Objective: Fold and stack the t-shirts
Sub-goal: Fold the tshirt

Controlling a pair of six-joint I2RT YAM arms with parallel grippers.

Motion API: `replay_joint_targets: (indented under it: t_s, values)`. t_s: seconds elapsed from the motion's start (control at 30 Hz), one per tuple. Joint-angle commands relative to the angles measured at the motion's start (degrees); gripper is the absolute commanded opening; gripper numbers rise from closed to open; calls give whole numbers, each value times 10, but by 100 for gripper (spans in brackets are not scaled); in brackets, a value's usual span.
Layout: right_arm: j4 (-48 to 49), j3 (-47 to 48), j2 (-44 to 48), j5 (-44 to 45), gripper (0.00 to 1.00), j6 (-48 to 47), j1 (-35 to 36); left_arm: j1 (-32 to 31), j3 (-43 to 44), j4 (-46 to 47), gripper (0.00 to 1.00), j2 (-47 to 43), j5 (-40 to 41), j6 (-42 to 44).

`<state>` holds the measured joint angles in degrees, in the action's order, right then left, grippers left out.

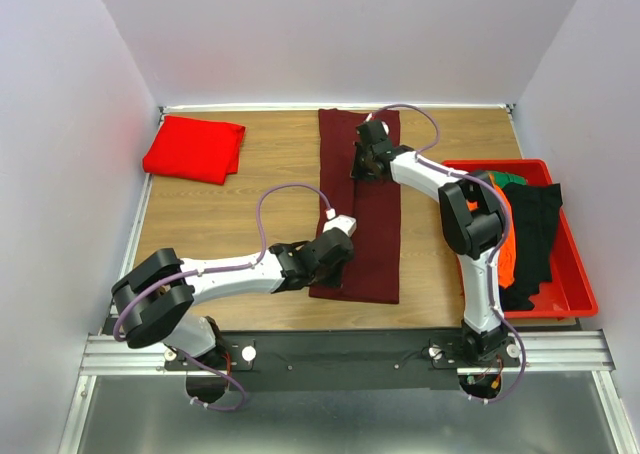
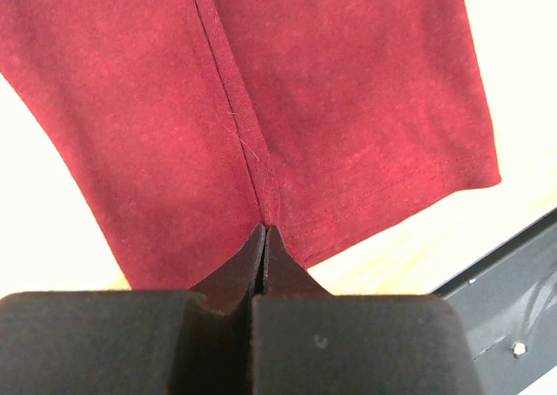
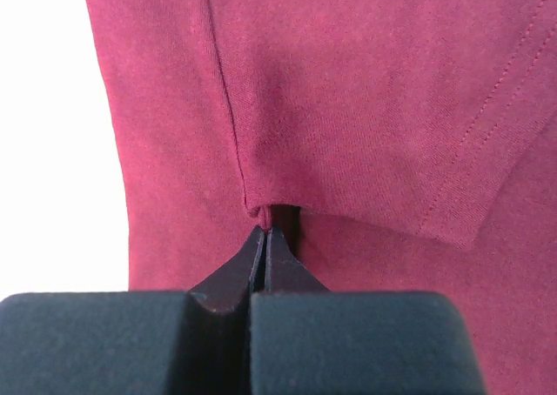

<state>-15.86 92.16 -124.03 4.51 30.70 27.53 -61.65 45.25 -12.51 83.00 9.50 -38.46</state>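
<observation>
The maroon shirt (image 1: 372,224) lies as a strip from the surface's far edge toward its near edge. The left hand (image 2: 264,230) pinches its near hem and the right hand (image 3: 265,230) an edge partway along it, seemingly to fold it lengthwise.

Hidden under the arms (image 1: 240,269) (top view) — parts of maroon shirt (image 1: 375,244).

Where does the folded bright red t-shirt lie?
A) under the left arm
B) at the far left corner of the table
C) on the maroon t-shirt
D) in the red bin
B: the bright red t-shirt lies folded at the table's far left corner, apart from the maroon t-shirt.
</observation>
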Motion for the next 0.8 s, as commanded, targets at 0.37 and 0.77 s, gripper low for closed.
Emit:
replay_joint_targets:
  t_s: [0.37, 0.77]
  values:
    - [7, -25, 6, 44, 1, 10, -1, -8, -11, 45, 0, 17, -44, 17]
    - [5, -41, 46, 33, 37, 9, -1, -5, -17, 47, 46, -39, -11, 10]
